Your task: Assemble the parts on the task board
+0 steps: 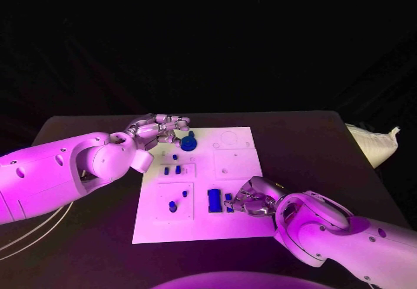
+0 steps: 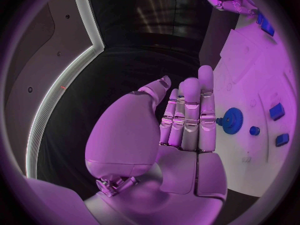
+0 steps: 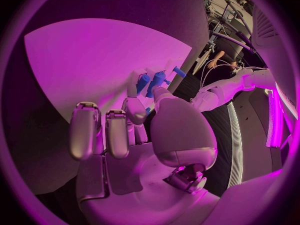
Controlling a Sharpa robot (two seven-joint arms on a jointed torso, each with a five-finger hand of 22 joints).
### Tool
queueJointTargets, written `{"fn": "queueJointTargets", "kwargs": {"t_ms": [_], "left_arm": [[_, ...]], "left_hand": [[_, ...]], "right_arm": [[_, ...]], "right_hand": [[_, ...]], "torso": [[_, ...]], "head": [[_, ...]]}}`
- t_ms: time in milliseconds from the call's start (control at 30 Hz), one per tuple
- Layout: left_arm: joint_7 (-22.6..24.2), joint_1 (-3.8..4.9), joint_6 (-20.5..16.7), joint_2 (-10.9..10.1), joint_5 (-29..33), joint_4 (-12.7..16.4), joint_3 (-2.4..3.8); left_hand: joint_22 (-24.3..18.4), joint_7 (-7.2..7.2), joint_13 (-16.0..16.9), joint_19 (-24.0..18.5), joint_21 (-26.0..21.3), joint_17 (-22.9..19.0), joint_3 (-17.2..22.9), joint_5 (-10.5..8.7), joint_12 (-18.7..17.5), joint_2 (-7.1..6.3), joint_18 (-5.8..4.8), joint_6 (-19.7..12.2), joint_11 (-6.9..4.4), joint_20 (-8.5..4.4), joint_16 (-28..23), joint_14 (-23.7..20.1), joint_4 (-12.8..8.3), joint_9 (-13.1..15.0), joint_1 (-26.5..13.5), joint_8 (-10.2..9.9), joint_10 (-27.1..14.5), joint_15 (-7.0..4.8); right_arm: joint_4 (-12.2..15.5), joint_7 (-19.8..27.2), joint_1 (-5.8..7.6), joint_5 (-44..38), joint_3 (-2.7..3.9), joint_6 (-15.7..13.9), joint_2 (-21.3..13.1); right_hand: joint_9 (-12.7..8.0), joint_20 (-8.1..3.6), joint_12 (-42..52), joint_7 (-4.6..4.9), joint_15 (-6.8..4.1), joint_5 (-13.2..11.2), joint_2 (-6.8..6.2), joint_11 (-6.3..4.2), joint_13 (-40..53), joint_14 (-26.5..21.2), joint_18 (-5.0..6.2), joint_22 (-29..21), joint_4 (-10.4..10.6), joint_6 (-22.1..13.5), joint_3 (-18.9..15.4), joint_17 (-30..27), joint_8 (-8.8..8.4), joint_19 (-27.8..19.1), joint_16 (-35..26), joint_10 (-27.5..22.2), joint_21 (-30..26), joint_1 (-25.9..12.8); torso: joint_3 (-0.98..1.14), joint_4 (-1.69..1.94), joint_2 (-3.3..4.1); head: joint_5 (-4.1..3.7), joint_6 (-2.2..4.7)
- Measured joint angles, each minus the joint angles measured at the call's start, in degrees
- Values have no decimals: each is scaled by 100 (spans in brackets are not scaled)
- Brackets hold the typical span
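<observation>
A dark table (image 1: 87, 259) fills the lower part of the head view, and behind its far edge the room is black. A white task board (image 1: 234, 226) lies in the middle of the table, its surface marked with square outlines and circles. At the table's right far corner sits a pale bag (image 1: 375, 143), and thin pale cables (image 1: 31, 232) run along the table's left side.

The left hand (image 1: 159, 131) hovers over the board's far left corner, fingers held straight and close together, holding nothing. Just beside its fingertips (image 2: 205, 75) a round blue gear (image 1: 188, 143) stands on the board. The left wrist view shows the gear next to the fingers, though whether they touch it cannot be told.

Nearer the middle of the board stand several small blue pegs (image 1: 172, 170), with two more blue pieces (image 1: 173, 206) in the panel below them. A blue rectangular block (image 1: 214, 200) lies toward the near side of the board.

The right hand (image 1: 250, 197) hovers at the board's near right, just beside that block. In the right wrist view the fingers (image 3: 116, 134) are all curled, and blue parts (image 3: 156, 81) stand on the board beyond them. Whether it actually grips anything cannot be told.
</observation>
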Motion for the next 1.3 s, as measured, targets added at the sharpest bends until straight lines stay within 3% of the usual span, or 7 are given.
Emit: {"fn": "queueJointTargets", "kwargs": {"t_ms": [133,367,600,933,1133,1267,1300], "left_arm": [[0,0,1,-3,-1,0,0],[-1,0,2,-5,-3,0,0],[-2,0,6,11,-5,-5,0],[-3,0,9,14,-8,-10,0],[-4,-1,9,13,-9,-17,0],[-4,-5,10,13,-8,-52,0],[-4,-11,10,13,1,-69,0]], "left_hand": [[0,0,0,0,0,0,0,0,0,0,0,0,0,0,0,0,0,0,0,0,0,0],[0,0,-1,0,0,0,0,0,0,0,0,0,0,0,0,0,0,0,0,0,0,0],[0,0,-1,0,0,0,0,0,0,0,0,0,0,0,0,0,0,0,0,0,0,0],[0,0,-2,0,0,-16,0,0,0,0,0,0,0,0,0,-21,0,0,0,0,0,-20],[1,0,4,0,0,-16,0,0,0,0,0,0,0,0,0,-20,0,0,0,0,0,-20],[1,0,3,0,0,-15,0,0,2,0,-1,0,6,0,0,-20,0,0,0,0,-6,-20],[1,0,3,0,0,-15,0,0,23,0,0,0,14,0,0,-21,0,0,0,0,-14,-19]], "right_arm": [[18,14,0,-3,0,4,-38],[13,64,0,-23,2,49,-101],[-89,86,0,-107,1,110,-34],[-203,120,5,-224,12,105,77],[-140,206,-5,-196,5,35,-48],[-118,540,12,42,18,-193,-175],[-135,744,41,176,19,-300,-189]], "right_hand": [[16,0,0,0,0,-133,11,-3,3,0,0,0,-66,0,-95,0,0,0,0,3,0,33],[42,0,0,0,0,-799,38,-3,5,0,-1,-11,-427,0,-195,0,0,0,0,2,0,771],[73,0,-1,-1,0,-1132,123,-2,21,0,-1,-11,-548,1,-209,0,8,0,0,2,0,1008],[69,0,-1,-26,0,-1129,164,-2,49,0,0,-5,-577,29,-211,4,0,0,0,2,0,1059],[45,0,-4,-16,0,-763,135,-2,28,0,0,-16,-357,16,-469,4,-72,0,0,2,-4,799],[33,18,-151,73,0,-564,136,62,-50,0,0,-89,-326,-119,-543,3,-141,-18,0,-62,-64,801],[7,49,-305,110,14,-519,200,95,-150,14,0,-149,-345,-219,-563,3,-206,-49,-11,-155,-115,864]], "torso": [[2,-2,0],[4,-5,4],[4,-2,2],[4,5,5],[3,-1,-2],[-5,-5,-19],[-8,-9,-26]], "head": [[-10,4],[5,-14],[-16,-19],[-7,-34],[5,-16],[2,26],[-1,38]]}}
